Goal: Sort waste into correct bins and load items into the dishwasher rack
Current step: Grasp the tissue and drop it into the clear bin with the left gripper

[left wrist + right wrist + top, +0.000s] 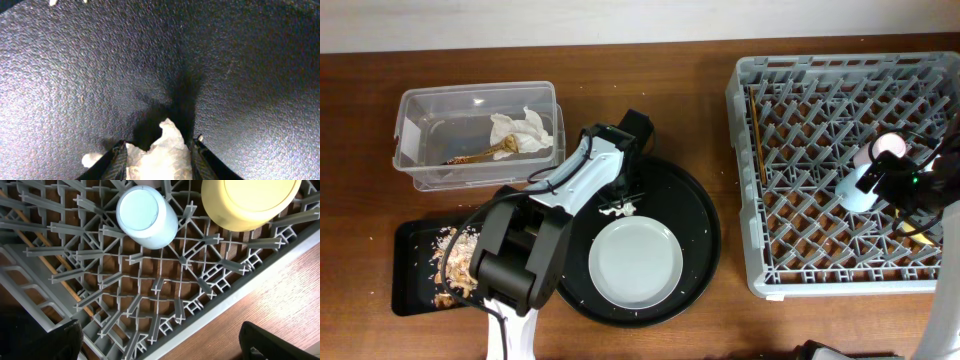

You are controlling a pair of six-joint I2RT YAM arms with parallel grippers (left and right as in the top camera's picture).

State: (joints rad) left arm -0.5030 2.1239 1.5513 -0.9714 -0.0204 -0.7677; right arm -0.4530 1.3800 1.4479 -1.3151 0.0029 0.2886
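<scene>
Overhead gave the layout. The dishwasher rack [840,70] sat at the right of the bench [670,60], with chopsticks [757,130] lying along its left side. The pink cup [888,145] and light-blue cup [853,192] stood near its right side, partly under the R arm. That arm partly covered the yellow bowl [250,200] from above. The R wrist cam showed it better, just beside the blue cup, both on the lattice. The right hand [160,332] was spread wide with nothing between its fingers, over the rack.

The left hand [618,203] was down on the round black tray [700,220], just above the grey plate [635,262]. From overhead only a white speck showed there. The L wrist cam showed the fingers [117,162] pinched onto a napkin wad [160,160]. The wad's lower part was cut off by the frame edge, so it possibly touched the tray, but I couldn't tell.

At far left, the clear tub [420,110] held a tub napkin [525,130] and the wrapper [480,154]. The flat black tray [405,270] held food scraps [455,262], w/ part of it hidden under the L arm.
</scene>
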